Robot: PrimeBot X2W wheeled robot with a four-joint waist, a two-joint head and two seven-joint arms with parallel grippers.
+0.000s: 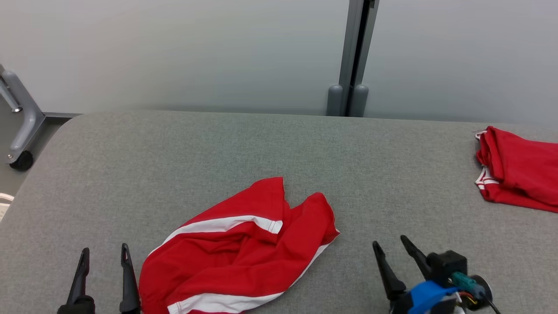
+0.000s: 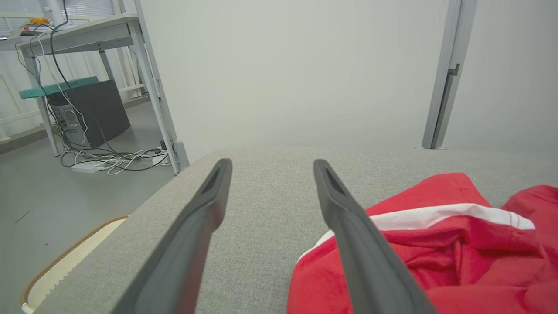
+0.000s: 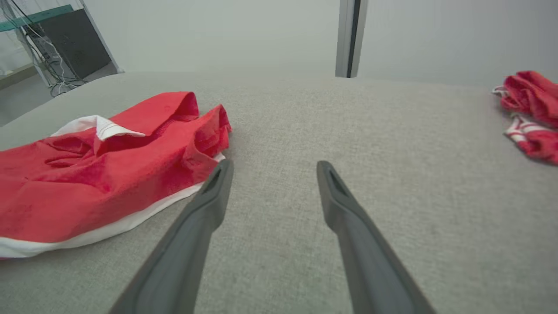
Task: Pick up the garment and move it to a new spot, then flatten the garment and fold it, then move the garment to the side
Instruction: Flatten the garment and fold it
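Note:
A crumpled red garment (image 1: 244,248) with white stripes lies on the grey padded table (image 1: 279,148), near its front edge. In the left wrist view the garment (image 2: 457,253) spreads to the right of the fingers; in the right wrist view the garment (image 3: 100,170) lies to the left. My left gripper (image 1: 104,253) stands open just left of the cloth, nothing between its fingers. My right gripper (image 1: 390,244) stands open to the right of the cloth, a short gap away, holding nothing.
A second red garment (image 1: 518,170) with white trim lies folded at the table's far right edge. A grey wall and a partition post (image 1: 353,56) rise behind the table. A wheeled frame leg (image 1: 22,126) stands off the table's left corner; a desk with cables (image 2: 78,87) is farther left.

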